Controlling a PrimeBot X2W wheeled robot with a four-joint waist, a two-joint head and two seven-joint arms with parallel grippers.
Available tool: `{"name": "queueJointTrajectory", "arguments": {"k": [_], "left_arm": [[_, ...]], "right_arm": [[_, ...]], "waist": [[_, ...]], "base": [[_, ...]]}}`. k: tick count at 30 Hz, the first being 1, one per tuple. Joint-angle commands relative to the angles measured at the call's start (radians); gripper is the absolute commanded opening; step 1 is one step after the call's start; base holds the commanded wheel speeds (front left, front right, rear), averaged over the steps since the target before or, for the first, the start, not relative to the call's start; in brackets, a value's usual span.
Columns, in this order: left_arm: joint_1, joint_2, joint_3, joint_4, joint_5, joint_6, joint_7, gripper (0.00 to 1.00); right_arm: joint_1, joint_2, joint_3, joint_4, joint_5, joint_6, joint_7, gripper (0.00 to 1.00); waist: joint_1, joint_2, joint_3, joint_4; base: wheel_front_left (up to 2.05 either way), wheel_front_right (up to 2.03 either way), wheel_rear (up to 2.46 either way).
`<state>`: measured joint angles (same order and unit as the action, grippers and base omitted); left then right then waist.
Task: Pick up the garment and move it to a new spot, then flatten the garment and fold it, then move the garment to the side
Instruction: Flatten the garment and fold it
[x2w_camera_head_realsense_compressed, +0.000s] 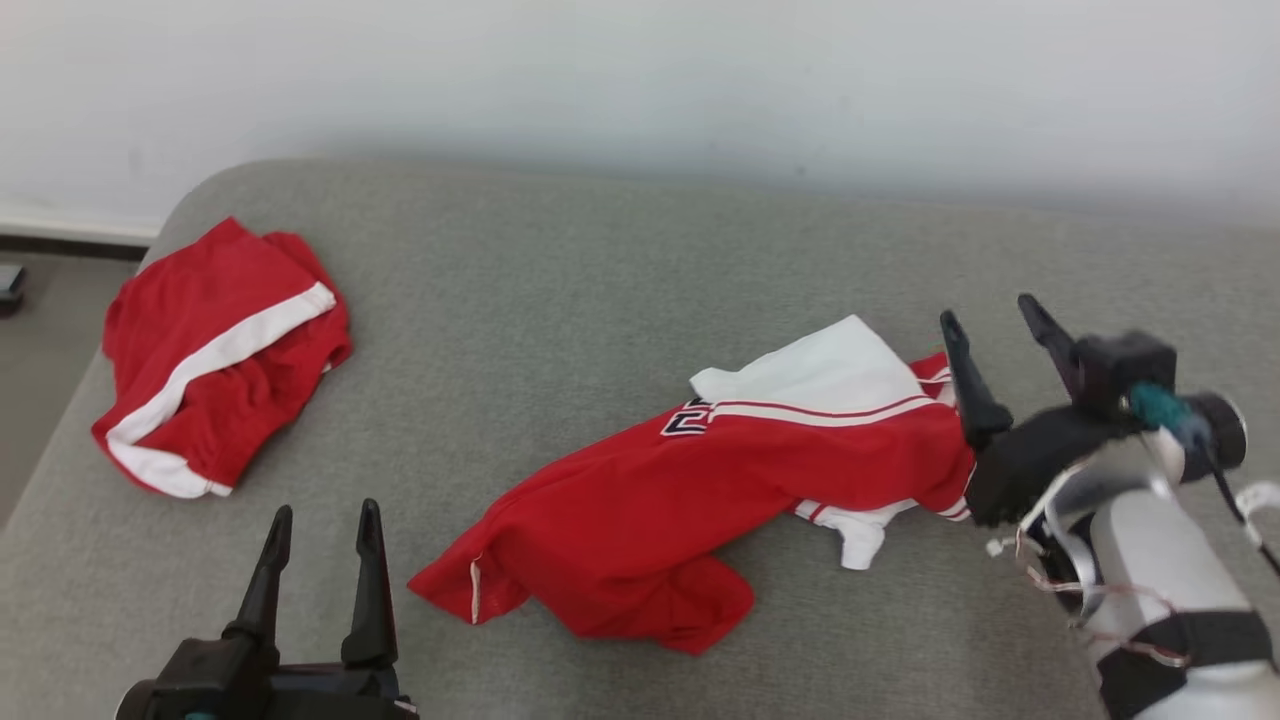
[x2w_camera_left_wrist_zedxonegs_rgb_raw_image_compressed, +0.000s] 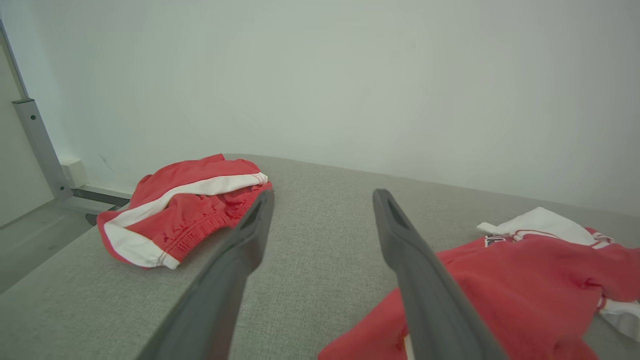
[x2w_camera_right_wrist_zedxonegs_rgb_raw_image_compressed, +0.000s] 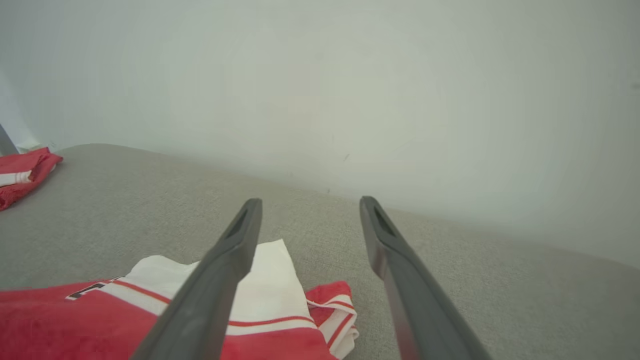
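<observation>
Starting at the left of my head view, a pair of red shorts (x2w_camera_head_realsense_compressed: 220, 350) with a white stripe sits bunched at about ten o'clock, close to the rounded corner of the grey cushion (x2w_camera_head_realsense_compressed: 600, 240). I read it as set aside there, out of the working area, though I can't say whether it is properly folded. Below it, at seven o'clock, my left gripper (x2w_camera_head_realsense_compressed: 325, 507) hovers with its two fingers spread apart and nothing between them, pointing toward twelve. It sits near the lower end of the jersey, which I judge a sensible waiting place for taking that end. The red and white jersey (x2w_camera_head_realsense_compressed: 680, 490), the garment I take to be the job, lies crumpled across the middle of the cushion. It runs from its red end at six o'clock up to its white panel and striped trim at three o'clock, and it is doubled over itself, so not yet flat. At three o'clock my right gripper (x2w_camera_head_realsense_compressed: 989, 310) is also wide open and empty. One finger is right at the jersey's striped edge, though I can't tell whether it touches, and the other is over bare cushion. I think it is placed there to pinch that end so both arms can spread the cloth.
</observation>
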<state>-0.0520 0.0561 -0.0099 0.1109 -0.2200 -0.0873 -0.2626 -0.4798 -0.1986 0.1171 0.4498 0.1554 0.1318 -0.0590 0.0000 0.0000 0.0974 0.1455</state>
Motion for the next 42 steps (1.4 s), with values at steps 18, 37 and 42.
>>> {"name": "queueJointTrajectory", "arguments": {"k": [18,37,42], "left_arm": [[-0.096,-0.006,-0.091,0.034,-0.073,0.016,-0.003,1.0],[-0.038,-0.006,-0.061,0.053,-0.054,0.016,-0.003,1.0],[0.002,-0.006,-0.044,0.059,-0.038,0.009,-0.003,1.0]], "right_arm": [[-0.33,-0.077,0.201,0.491,0.126,-0.002,0.168,1.0],[-0.328,-0.138,0.339,0.504,0.221,-0.002,-0.131,0.0],[-0.215,-0.184,0.33,0.375,0.217,-0.002,-0.2,0.0]], "waist": [[0.0,0.0,0.138,0.154],[0.0,0.0,0.037,0.053],[0.0,0.0,-0.018,-0.029]], "base": [[0.0,0.0,0.0],[0.0,0.0,0.0],[0.0,0.0,0.0]]}}
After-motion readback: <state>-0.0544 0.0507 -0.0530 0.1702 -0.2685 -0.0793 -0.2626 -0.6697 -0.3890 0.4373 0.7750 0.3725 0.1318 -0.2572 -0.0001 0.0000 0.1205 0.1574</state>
